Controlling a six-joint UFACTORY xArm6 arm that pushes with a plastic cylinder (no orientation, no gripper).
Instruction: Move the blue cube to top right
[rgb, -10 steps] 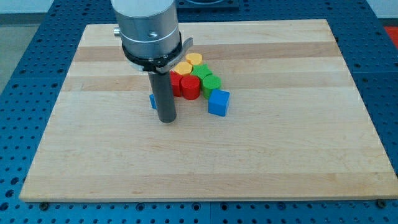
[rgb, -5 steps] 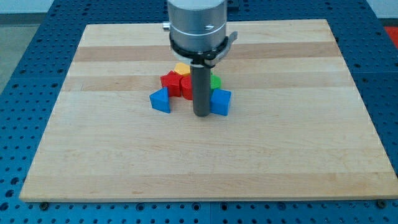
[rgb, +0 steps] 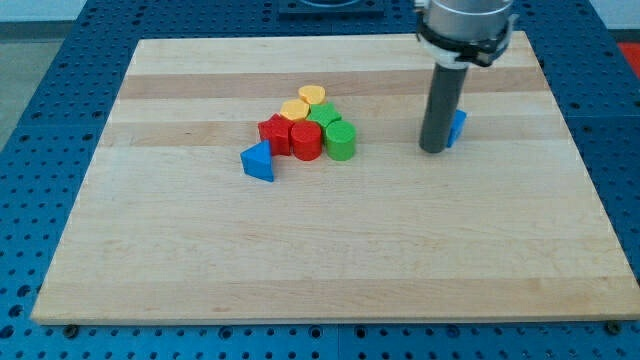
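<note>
one risk: my tip, a bare rod holding nothing, touches the blue cube from the view's left at right of centre; an off-centre push could slip past it.

My tip rests on the light wooden board. The blue cube touches the rod on the view's right, mostly hidden behind it. A cluster of red, yellow and green blocks and a blue triangular block lie well apart toward the view's left.
</note>
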